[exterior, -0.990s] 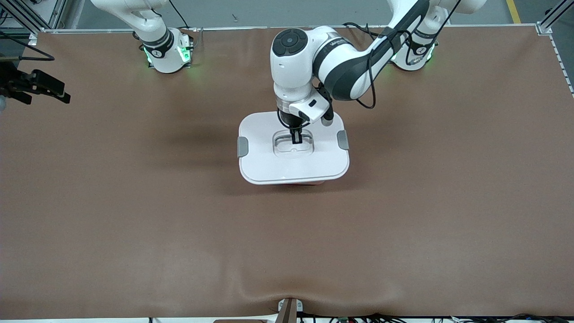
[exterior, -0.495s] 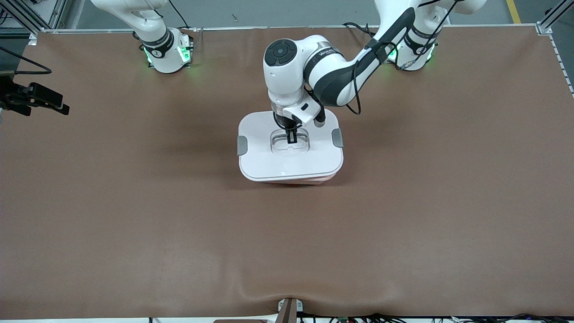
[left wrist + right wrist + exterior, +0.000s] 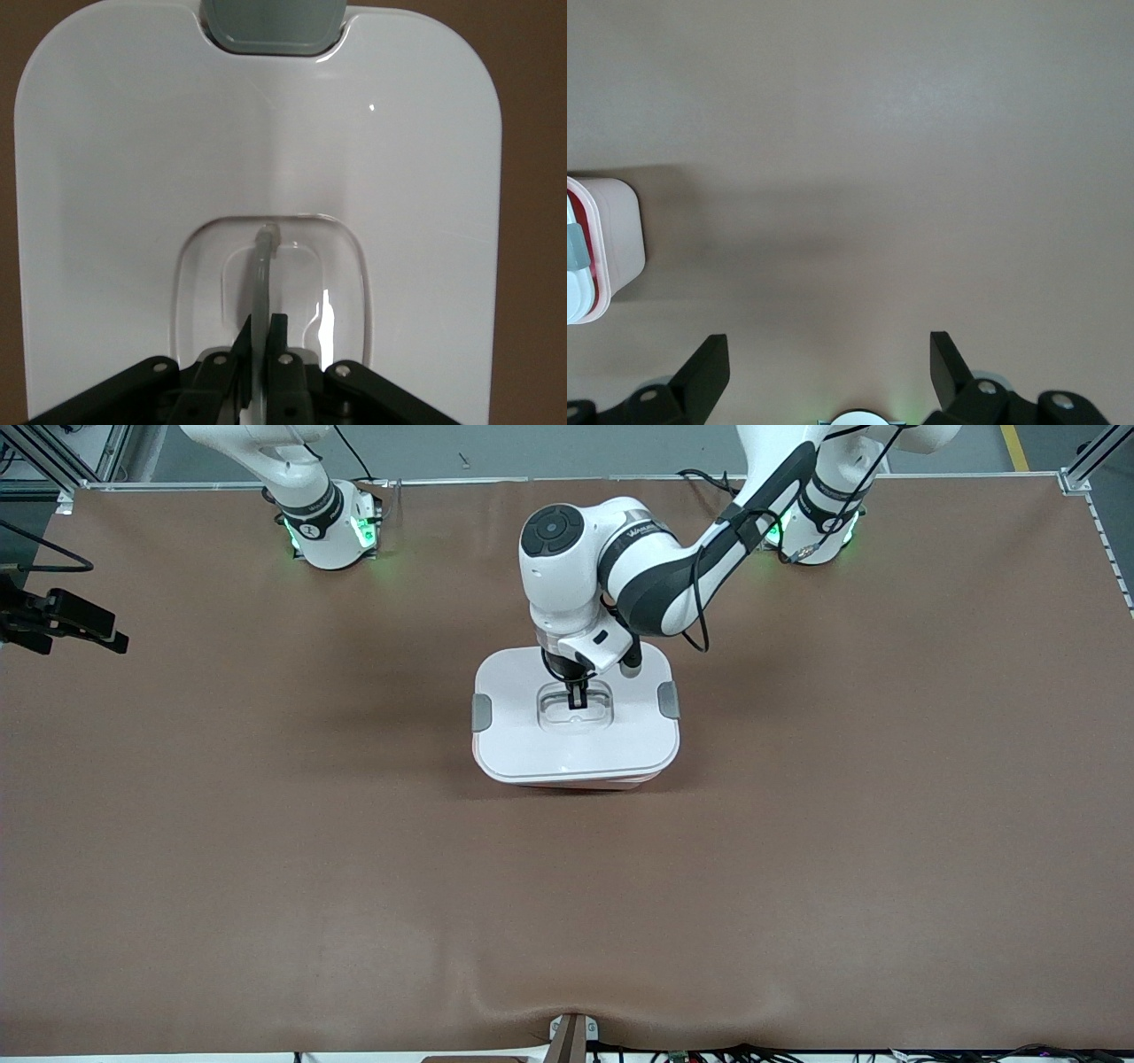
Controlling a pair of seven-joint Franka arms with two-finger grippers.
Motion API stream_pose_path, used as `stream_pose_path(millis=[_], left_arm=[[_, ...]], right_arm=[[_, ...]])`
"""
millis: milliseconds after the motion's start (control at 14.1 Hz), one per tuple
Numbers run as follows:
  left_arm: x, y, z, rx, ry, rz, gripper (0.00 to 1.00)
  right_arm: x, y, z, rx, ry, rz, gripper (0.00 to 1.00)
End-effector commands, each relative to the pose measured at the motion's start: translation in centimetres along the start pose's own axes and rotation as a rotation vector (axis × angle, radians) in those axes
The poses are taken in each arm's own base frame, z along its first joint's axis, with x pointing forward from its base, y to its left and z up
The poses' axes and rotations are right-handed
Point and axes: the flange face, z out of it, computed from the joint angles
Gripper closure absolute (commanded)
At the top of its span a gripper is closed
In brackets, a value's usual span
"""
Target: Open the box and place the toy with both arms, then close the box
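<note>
The closing step looks to be in hand. The box (image 3: 576,726) sits on the desk (image 3: 266,886) about midway between the two ends and nearer the edge where the arm bases stand. Its white lid (image 3: 620,744) is held just above the pink base, of which only a thin strip shows below the lid's rim on the side toward the front camera. The toy is not visible anywhere; I judge it is already inside, though the frames cannot confirm that.

The left hand (image 3: 576,700) is down in the lid's recessed centre, its fingers pressed together and pinching the clear handle (image 3: 262,266); the left wrist view shows the handle's strip running between the black fingertips. One grey clip (image 3: 271,25) shows at the lid's edge in that view.

The right hand (image 3: 828,363) hangs spread wide over bare desk toward the right arm's end, holding nothing, and the arm waits there.

Next, the left hand needs to line the lid up and lower it onto the base before letting go of the handle. Whether the lid is lined up evenly all round I cannot tell.
</note>
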Motion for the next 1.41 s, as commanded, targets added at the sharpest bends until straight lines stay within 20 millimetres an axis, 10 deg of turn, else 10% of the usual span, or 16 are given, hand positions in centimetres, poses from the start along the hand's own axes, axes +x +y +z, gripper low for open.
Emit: stream_pose_path(millis=[0,1343], left_arm=[[-0.4,-0.6,0.0,-0.036,-0.012,0.002,1.00],[-0.5,-1.5,1.0,-0.041,-0.002,0.124,1.00]], right_arm=[[-1.0,0.2,-0.2,-0.012,0.005,0.006,0.00],[-2.1,0.0,-0.3,-0.032,0.023,0.001,0.00]])
